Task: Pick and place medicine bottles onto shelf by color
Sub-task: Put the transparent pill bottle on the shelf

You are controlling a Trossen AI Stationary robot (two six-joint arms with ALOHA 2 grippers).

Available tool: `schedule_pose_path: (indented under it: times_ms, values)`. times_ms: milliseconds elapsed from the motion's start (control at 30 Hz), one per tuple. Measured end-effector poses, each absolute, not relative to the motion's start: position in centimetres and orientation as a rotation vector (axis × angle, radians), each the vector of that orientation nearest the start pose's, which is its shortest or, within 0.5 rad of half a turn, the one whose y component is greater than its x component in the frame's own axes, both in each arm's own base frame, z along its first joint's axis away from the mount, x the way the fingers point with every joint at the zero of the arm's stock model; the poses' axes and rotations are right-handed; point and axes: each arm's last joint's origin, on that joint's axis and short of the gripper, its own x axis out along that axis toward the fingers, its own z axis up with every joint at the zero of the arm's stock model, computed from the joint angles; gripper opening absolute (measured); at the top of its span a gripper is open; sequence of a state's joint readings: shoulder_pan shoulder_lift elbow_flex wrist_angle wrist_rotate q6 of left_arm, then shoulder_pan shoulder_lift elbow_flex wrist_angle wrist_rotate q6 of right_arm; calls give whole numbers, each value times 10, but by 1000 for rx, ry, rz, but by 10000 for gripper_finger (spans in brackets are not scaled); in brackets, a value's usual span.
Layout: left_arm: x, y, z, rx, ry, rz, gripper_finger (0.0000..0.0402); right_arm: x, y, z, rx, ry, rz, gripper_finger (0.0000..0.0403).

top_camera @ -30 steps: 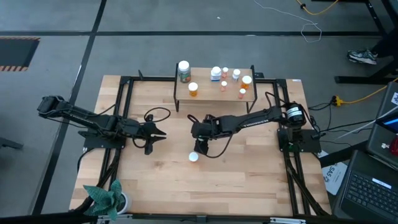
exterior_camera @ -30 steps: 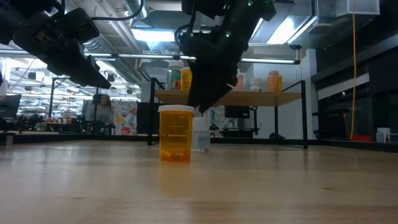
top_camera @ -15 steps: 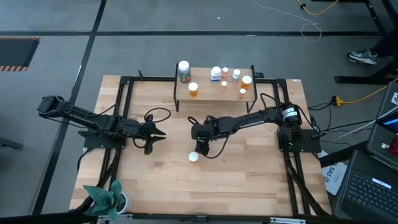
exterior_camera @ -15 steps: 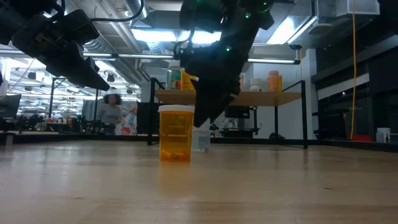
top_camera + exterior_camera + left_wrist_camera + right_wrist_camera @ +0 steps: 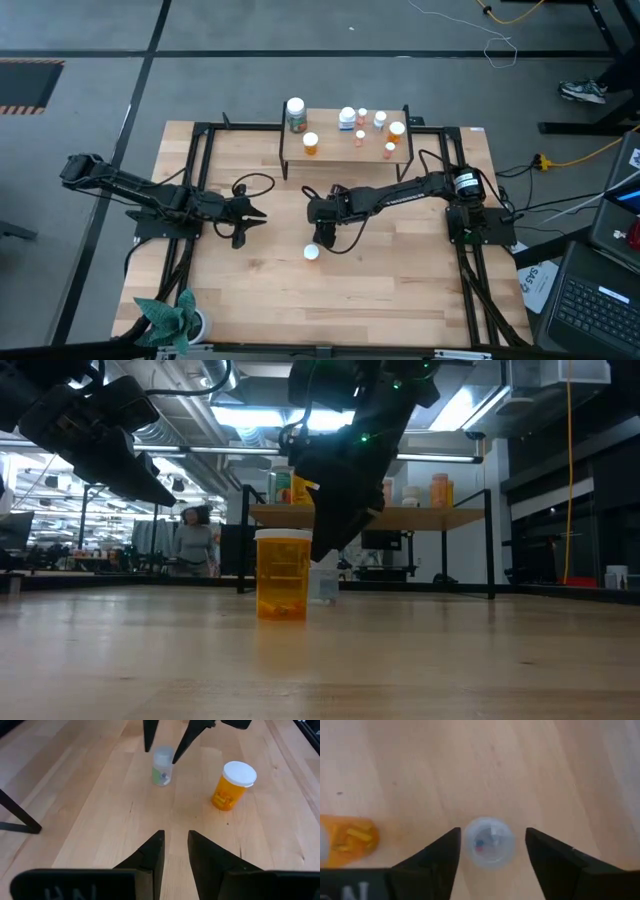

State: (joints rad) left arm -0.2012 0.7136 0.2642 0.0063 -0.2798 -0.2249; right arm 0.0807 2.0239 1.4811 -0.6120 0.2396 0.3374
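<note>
High view looks straight down on a light-wood bench (image 5: pixel 400 280) framed by black rails, standing on a grey floor with cables and a laptop (image 5: pixel 600 305) off to one side. A teal potted plant stands at the near left corner. In the low view the room behind is a wide, brightly lit workshop, and a person (image 5: pixel 195 540) stands far back.

At the far edge of the bench stands the shelf (image 5: pixel 345 140), a small wooden board on thin black legs. On it stand several medicine bottles with white caps: a green one (image 5: pixel 296 113) at the left end, an orange one (image 5: pixel 311 143) near it, and a cluster of smaller ones to the right.

Two bottles stand upright on the bench, close together but apart. The orange bottle (image 5: pixel 283 574) has a clear amber body with pills at its bottom and a white cap. The small clear bottle (image 5: pixel 162 766) is bluish with a pale cap.

The right gripper (image 5: pixel 492 845) is lowered over the small clear bottle, its fingers (image 5: pixel 437 855) on either side with narrow gaps showing, so it is not yet clamped. The left gripper (image 5: pixel 174 851) hovers over the left part of the bench, slightly open and empty.
</note>
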Motion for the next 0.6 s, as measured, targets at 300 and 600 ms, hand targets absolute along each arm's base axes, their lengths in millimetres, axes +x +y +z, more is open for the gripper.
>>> schedule_pose_path:
  times_ms: [300, 600]
  values:
    - [152, -23, 183, -116, 419, 125, 80, 414, 27, 178, 175, 1097, -337, 141]
    - [152, -23, 183, -115, 421, 125, 80, 421, 27, 220, 154, 1094, -367, 138]
